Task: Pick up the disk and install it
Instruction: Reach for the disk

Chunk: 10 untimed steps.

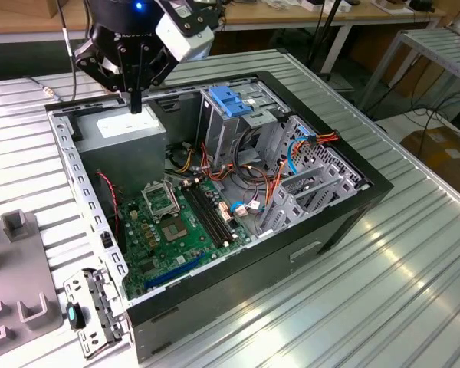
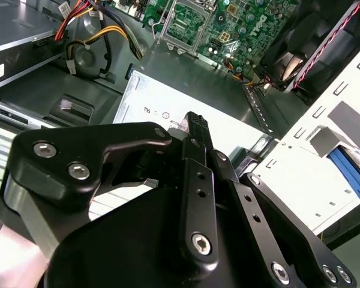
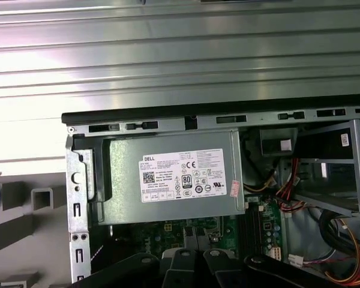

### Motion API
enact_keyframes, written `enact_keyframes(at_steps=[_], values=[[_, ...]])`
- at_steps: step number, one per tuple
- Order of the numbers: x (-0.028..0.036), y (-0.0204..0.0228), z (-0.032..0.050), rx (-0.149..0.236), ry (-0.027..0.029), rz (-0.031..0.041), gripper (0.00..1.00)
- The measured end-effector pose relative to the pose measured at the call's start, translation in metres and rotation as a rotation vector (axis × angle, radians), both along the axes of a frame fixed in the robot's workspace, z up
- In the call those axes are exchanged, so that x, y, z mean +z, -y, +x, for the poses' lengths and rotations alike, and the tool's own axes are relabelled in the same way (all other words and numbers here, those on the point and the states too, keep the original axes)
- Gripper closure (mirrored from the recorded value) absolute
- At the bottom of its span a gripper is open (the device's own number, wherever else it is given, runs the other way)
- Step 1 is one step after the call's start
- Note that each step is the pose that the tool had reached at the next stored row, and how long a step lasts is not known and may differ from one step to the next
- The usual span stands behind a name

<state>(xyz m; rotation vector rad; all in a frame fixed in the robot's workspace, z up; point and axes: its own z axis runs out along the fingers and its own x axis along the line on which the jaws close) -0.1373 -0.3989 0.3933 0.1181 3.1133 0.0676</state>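
Observation:
The disk is out of view. My gripper [image 1: 136, 106] hangs over the far corner of the open computer case [image 1: 238, 284], on the exterior view's left, just above the grey power-supply box [image 1: 126, 130] with its white sticker. In the second wrist view the black fingers [image 2: 195, 123] are pressed together with nothing between them, pointing down at the box's sticker [image 2: 162, 111]. The first wrist view looks straight down on the same box [image 3: 174, 177] and the case's back rim [image 3: 216, 120].
A blue plastic bracket [image 1: 230, 100] sits atop the drive cage [image 1: 222, 134]. The motherboard [image 1: 169, 230] and loose cables [image 1: 291, 153] lie inside the case. Grey fixture blocks [image 1: 19, 268] and a metal panel [image 1: 92, 310] lie at the exterior view's left. Ribbed metal table [image 1: 383, 291] surrounds the case.

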Motion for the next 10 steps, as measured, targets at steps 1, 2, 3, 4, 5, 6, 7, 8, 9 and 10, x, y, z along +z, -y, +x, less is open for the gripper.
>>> enact_keyframes(at_steps=[1,2,3,4,5,6,7,8,9,10], values=[[0.0000,0.0000,-0.0004,0.000,0.0000,0.0000,0.89],[0.0000,0.0000,-0.0008,0.000,-0.0001,0.0001,0.89],[0.0000,0.0000,-0.0014,0.000,-0.0001,0.0000,0.89],[0.0000,0.0000,-0.0021,0.000,-0.0001,0.0001,0.89],[0.0000,0.0000,-0.0027,0.000,-0.0002,0.0000,0.89],[0.0000,0.0000,-0.0031,0.000,-0.0003,0.0000,0.89],[0.0000,0.0000,-0.0035,0.000,-0.0003,0.0000,0.89],[0.0000,0.0000,-0.0038,0.000,-0.0003,0.0001,0.89],[0.0000,0.0000,-0.0042,0.000,-0.0004,0.0000,0.89],[0.0000,0.0000,-0.0049,0.000,-0.0005,0.0000,0.89]])
